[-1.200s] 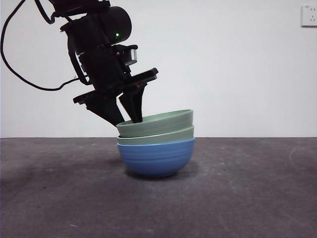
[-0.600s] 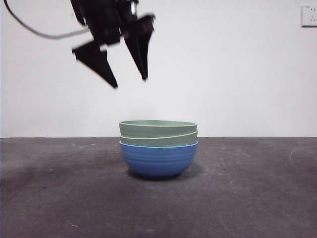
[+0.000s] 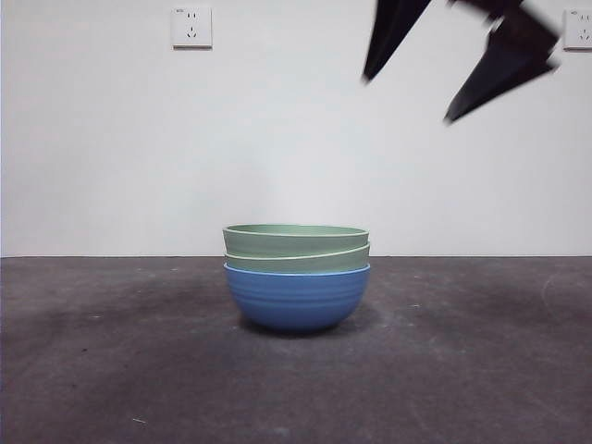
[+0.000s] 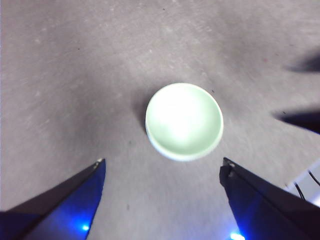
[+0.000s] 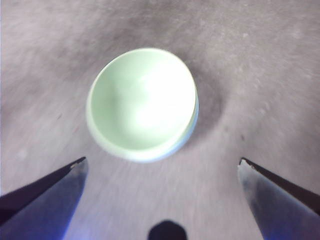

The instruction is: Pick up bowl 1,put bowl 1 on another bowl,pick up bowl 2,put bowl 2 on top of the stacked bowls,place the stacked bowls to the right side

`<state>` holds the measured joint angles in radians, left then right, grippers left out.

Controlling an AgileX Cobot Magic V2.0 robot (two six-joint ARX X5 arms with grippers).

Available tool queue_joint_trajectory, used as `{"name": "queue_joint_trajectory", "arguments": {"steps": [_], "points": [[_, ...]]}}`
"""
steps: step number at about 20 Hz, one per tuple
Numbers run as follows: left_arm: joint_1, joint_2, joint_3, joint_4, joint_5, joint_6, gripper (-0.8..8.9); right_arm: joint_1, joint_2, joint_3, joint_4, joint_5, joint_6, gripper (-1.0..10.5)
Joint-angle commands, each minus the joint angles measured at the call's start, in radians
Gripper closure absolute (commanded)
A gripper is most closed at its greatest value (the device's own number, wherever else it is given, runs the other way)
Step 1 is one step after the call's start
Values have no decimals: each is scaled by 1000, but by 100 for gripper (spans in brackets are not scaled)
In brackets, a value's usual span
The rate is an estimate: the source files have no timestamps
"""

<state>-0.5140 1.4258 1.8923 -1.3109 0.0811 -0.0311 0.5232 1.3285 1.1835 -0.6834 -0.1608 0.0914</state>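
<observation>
Three bowls stand stacked at the table's middle: the blue bowl (image 3: 296,298) at the bottom, a pale green bowl (image 3: 296,260) nested in it, and a second pale green bowl (image 3: 295,239) on top, sitting level. Both wrist views look down into the top green bowl (image 4: 184,120) (image 5: 142,102). My right gripper (image 3: 407,100) hangs open high above and to the right of the stack, touching nothing. From its own camera the right gripper (image 5: 162,160) is wide open and empty. My left gripper (image 4: 162,160) is open and empty, high over the stack and out of the front view.
Dark grey table (image 3: 111,370) with bare room on both sides of the stack. Two wall sockets (image 3: 191,27) (image 3: 577,29) sit on the white wall behind. Dark shapes of the other arm (image 4: 302,120) show at the left wrist view's edge.
The left gripper let go of the top green bowl's rim, rose and left the front view. The tilted bowl settled level. The right gripper came in at the top right.
</observation>
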Motion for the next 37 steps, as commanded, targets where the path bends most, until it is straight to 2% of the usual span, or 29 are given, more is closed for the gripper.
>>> {"name": "queue_joint_trajectory", "arguments": {"steps": [1, 6, 11, 16, 18, 25, 30, 33, 37], "points": [[-2, -51, -1, -36, -3, 14, 429, 0, 112, 2, 69, -25, 42, 442], [-2, -144, -1, -68, -2, 12, 429, 0, 358, 2, 213, -24, 96, 442], [-2, -172, -1, -70, -1, 9, 429, 0, 478, 2, 252, -24, 121, 478], [-2, -172, -1, -70, -2, 9, 430, -3, 482, 2, 264, -24, 120, 881], [-2, -172, -1, -70, -2, 9, 430, -10, 482, 2, 261, -26, 120, 951], [-2, -172, -1, -69, -2, 9, 431, -14, 469, 2, 261, -26, 117, 956], [-2, -172, -1, -69, -2, 10, 431, -43, 370, 2, 253, -24, 111, 956], [-2, -172, -1, -66, -2, 10, 431, -117, 311, 2, 222, -20, 86, 957], [-2, -172, -1, -68, -1, 10, 431, -279, 300, 2, 143, -20, 32, 957]]}}
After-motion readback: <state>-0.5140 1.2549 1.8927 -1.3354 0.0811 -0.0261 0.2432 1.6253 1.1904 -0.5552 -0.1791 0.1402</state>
